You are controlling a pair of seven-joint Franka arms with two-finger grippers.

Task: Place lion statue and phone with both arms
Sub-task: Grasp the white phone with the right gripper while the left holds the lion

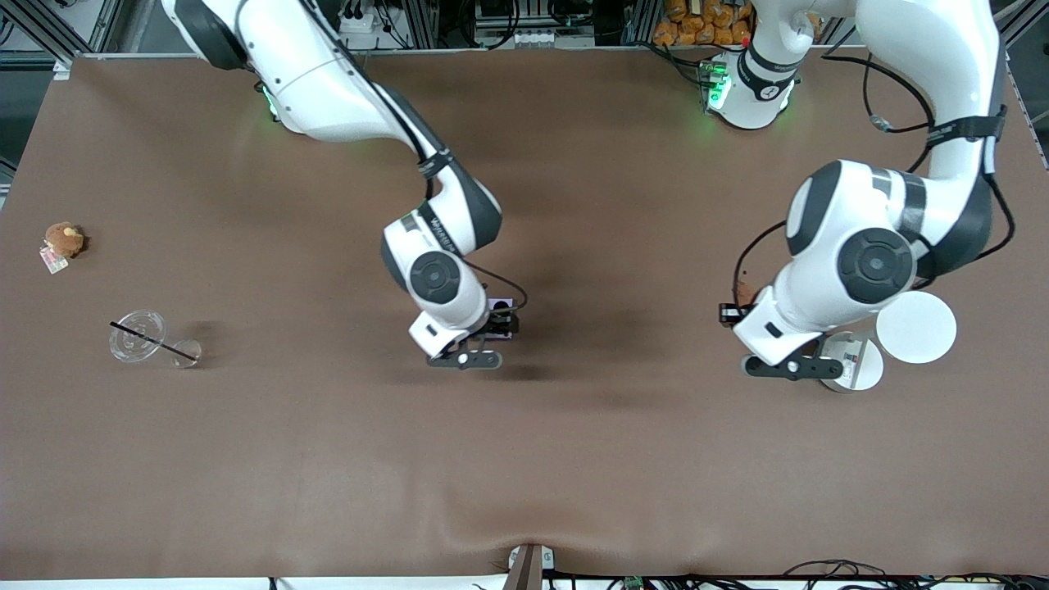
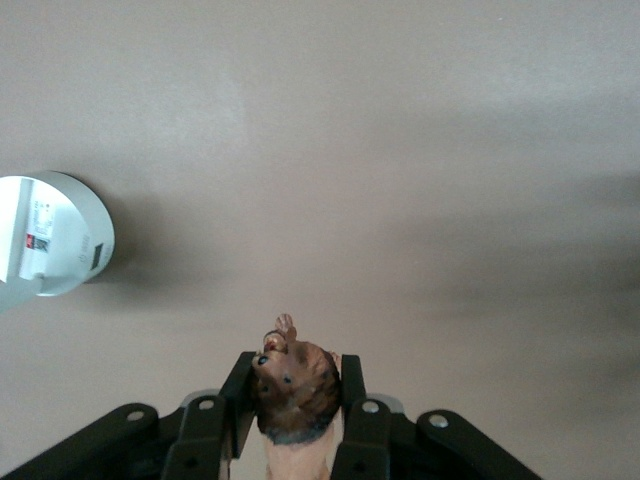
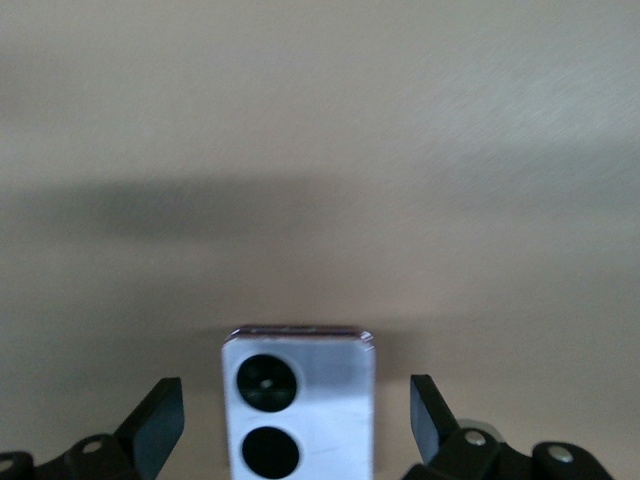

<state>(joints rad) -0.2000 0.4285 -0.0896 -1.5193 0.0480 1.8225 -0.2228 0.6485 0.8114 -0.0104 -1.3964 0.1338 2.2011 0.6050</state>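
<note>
**Phone not yet gripped, lion being gripped**

The phone [image 3: 298, 405] is lying flat on the desk [image 1: 524, 459] at mid-desk, between the spread fingers of the right pincer [image 3: 298, 420], its long axis running along them, camera end outward. It could be snagged on approach. The lion statue [image 2: 295, 385], head outward, is being clamped by the left pincer [image 2: 295, 415] above the desk near a white disc [image 2: 60, 235]; it could topple when released.

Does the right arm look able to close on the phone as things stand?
Probably yes. The right gripper is open with its fingers apart on either side of the phone, not touching it, and nothing else sits between them.
</note>
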